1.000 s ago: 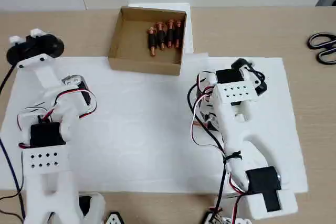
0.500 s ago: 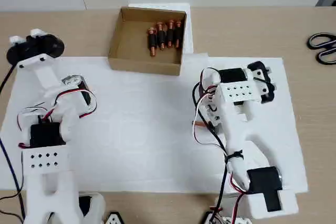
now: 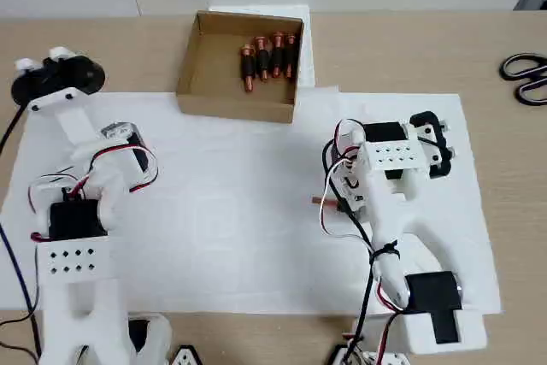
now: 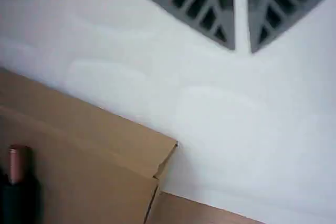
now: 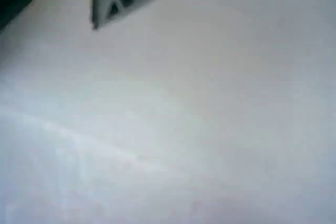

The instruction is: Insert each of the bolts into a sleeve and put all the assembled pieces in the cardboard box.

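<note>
We see a tan worktop [image 3: 85, 49]. A white sheet [image 3: 231, 211] covers its middle. The cardboard box [image 3: 235, 107] overlaps the sheet's far edge, and scissors [image 3: 523, 79] lie well right of the box.

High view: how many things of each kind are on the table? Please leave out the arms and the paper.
Cardboard box: 1
Assembled pieces in the box: 4
Bolt outside the box, only its copper tip showing: 1
Scissors: 1
Total: 7
</note>
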